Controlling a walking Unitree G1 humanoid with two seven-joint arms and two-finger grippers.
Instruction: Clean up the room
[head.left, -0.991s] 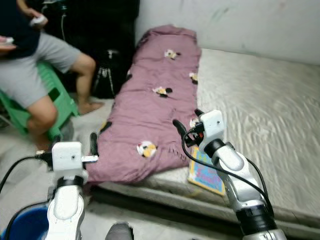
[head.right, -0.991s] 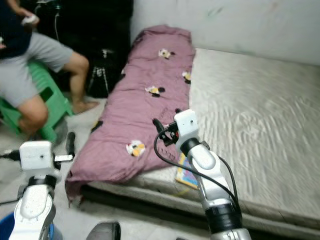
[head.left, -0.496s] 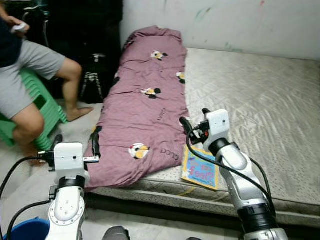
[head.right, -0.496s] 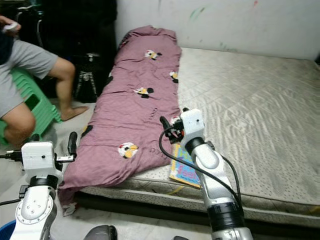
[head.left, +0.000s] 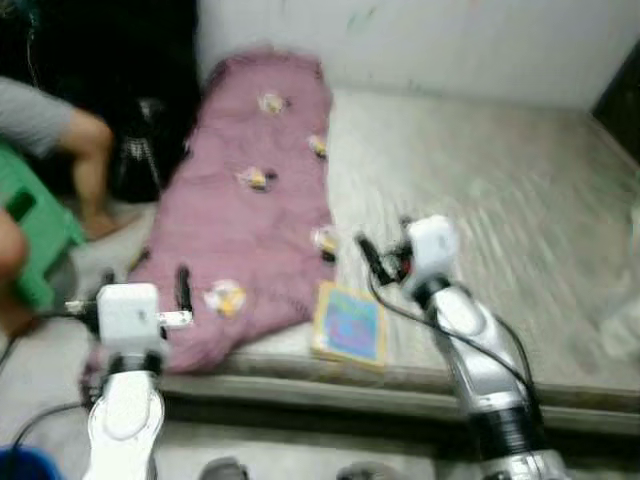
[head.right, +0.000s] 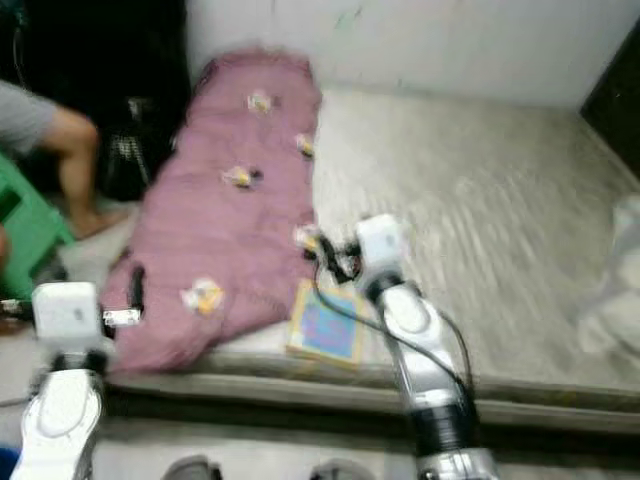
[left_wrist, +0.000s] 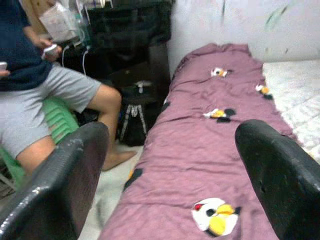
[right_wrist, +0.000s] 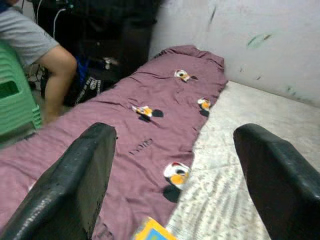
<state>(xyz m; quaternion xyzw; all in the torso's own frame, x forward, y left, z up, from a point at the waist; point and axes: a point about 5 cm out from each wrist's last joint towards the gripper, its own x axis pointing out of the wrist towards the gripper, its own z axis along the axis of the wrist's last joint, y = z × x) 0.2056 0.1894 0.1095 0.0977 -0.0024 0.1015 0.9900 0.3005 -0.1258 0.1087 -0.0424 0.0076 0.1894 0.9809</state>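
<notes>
the book (head.left: 350, 324) lies flat at the mattress (head.left: 520, 220) front edge beside the blanket (head.left: 240, 200), just below the spread, empty right claw (head.left: 385, 258), the nearer one; left claw (left_wrist: 170, 170) also spread.

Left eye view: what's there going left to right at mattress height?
Green stool → person's leg → purple blanket → book → right claw → bare mattress → pale cloth at the right edge.
</notes>
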